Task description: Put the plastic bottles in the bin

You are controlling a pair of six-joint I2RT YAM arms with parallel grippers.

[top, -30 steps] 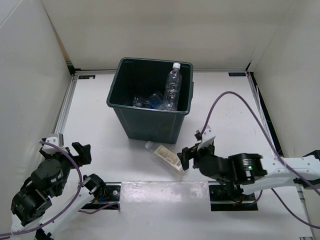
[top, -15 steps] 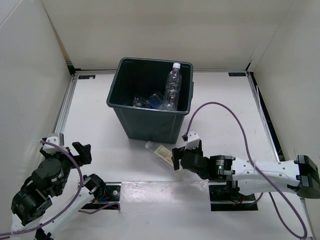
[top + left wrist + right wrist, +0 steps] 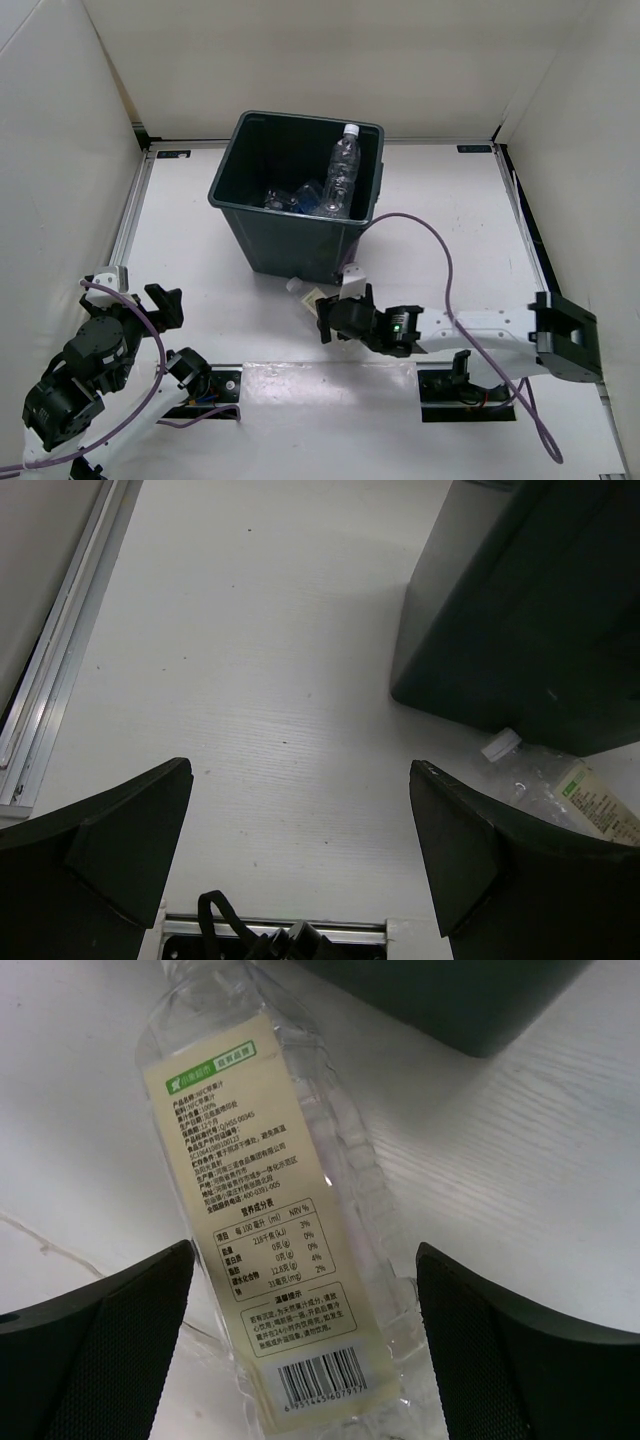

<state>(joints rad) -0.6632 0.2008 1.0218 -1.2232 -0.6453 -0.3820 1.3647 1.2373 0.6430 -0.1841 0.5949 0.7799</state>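
Note:
The dark grey-green bin [image 3: 233, 170] stands at the table's back middle. One clear bottle [image 3: 342, 172] with a white cap leans upright inside it, and other bottles [image 3: 293, 199] lie at its bottom. A clear bottle with a cream label [image 3: 255, 1200] lies on the table by the bin's front base. In the top view [image 3: 304, 295] my right gripper mostly hides it. My right gripper [image 3: 324, 320] is open, one finger on each side of this bottle [image 3: 305, 1260]. My left gripper [image 3: 165, 301] is open and empty at the near left [image 3: 300, 770]. Its view shows the bin [image 3: 500, 610] and the bottle [image 3: 560, 790].
White walls enclose the table on three sides. A metal rail [image 3: 132, 215] runs along the left edge. The right arm's purple cable [image 3: 440, 250] loops over the table right of the bin. The bin's base [image 3: 450, 1000] is just beyond the lying bottle.
My right gripper has moved left along the table to the lying bottle and now straddles it. The bottle and bin have shifted slightly left. The left arm has not moved.

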